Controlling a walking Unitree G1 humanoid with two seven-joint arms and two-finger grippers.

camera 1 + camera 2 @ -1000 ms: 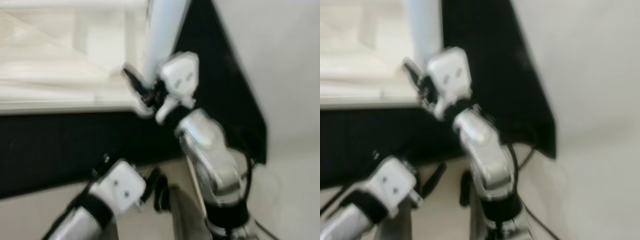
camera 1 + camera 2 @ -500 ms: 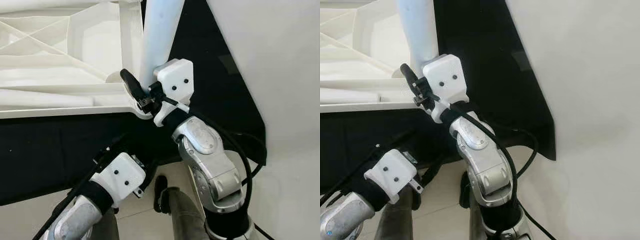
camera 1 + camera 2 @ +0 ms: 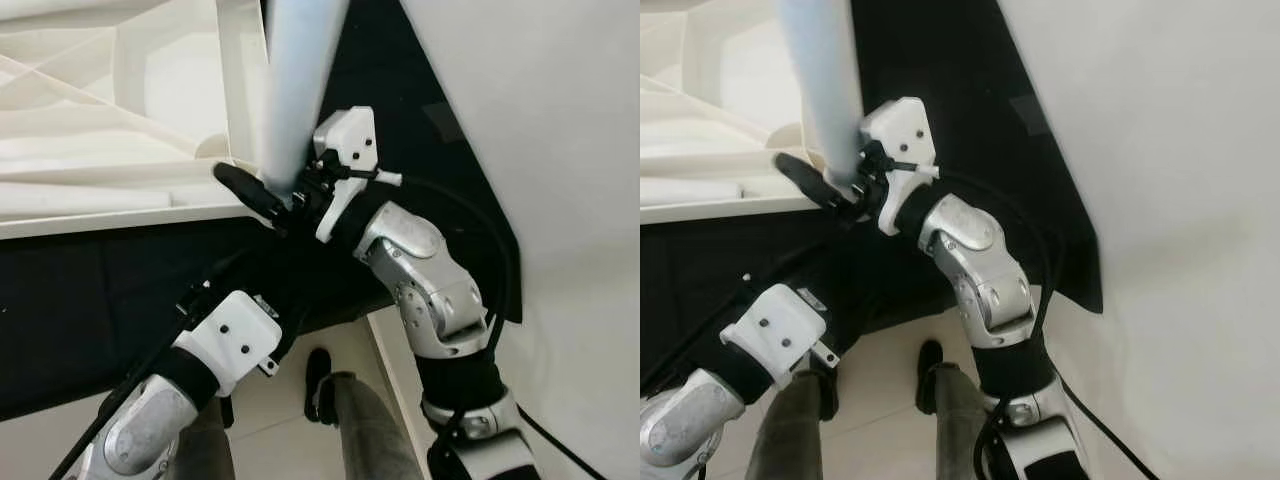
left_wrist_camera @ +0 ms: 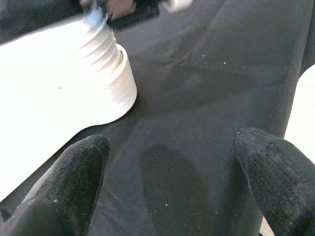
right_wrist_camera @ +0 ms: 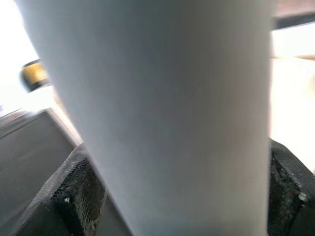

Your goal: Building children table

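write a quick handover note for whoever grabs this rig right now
Right gripper: shut on the pale blue table leg, low down, near the corner socket of the upturned white tabletop.
Left gripper: open, holding nothing, hovering over the black cloth beside that socket.
Done: leg stands in the corner socket, threads still showing in the left wrist view.
Left: finish seating the leg, release it. Whether other legs are fitted can't be told.

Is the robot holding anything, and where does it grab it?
Its right hand grips the pale blue table leg near its bottom end. The left hand holds nothing.
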